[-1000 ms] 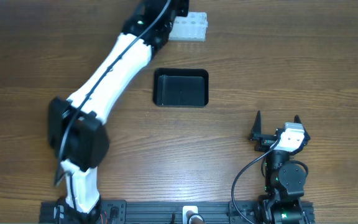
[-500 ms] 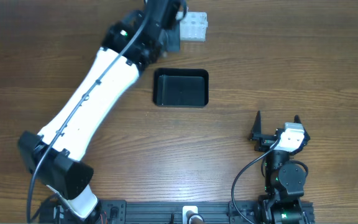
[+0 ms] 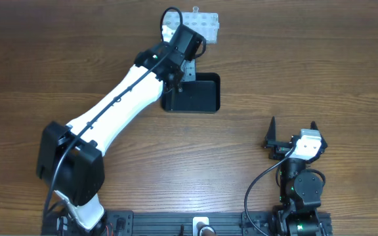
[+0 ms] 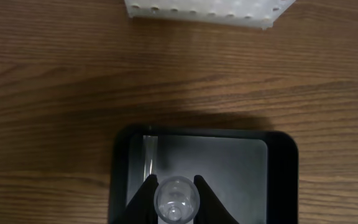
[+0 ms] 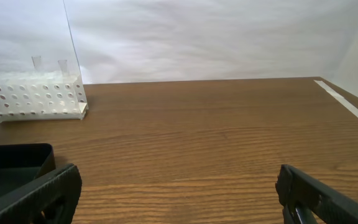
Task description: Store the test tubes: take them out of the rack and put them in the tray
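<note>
Left end effector (image 4: 174, 190) grasps a test tube (image 4: 177, 200), seen only end-on, over the tray (image 4: 283, 180), where another tube (image 4: 149, 155) lies faintly visible along one wall.

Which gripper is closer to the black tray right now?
Left. The left gripper hangs over the tray, shut on a test tube; the right gripper rests open near its base, well away.

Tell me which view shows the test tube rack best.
Right wrist view: the rack sits side-on, two tubes standing in it. The top view has the left arm covering part; the left wrist view catches just its edge.
</note>
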Robot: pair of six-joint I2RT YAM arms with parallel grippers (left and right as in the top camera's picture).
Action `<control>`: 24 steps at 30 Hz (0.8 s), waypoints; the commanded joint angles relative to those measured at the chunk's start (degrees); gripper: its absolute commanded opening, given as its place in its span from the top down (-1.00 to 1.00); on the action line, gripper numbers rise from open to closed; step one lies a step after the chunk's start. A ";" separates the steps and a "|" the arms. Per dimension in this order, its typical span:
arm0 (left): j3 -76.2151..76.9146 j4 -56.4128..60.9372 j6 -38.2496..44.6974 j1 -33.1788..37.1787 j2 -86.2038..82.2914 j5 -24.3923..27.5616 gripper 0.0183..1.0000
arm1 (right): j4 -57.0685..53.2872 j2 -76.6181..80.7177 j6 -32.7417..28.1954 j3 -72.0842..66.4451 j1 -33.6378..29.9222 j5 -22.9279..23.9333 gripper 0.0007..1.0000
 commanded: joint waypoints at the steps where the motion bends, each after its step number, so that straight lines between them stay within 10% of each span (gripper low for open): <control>1: -0.31 0.92 0.22 -0.24 4.13 -0.72 0.77 | 0.00 -0.39 -0.22 -0.44 0.31 -0.31 -0.98; 24: -0.31 2.89 0.92 -0.22 12.74 -1.11 0.71 | 0.00 -0.39 -0.22 -0.44 0.31 -0.31 -0.99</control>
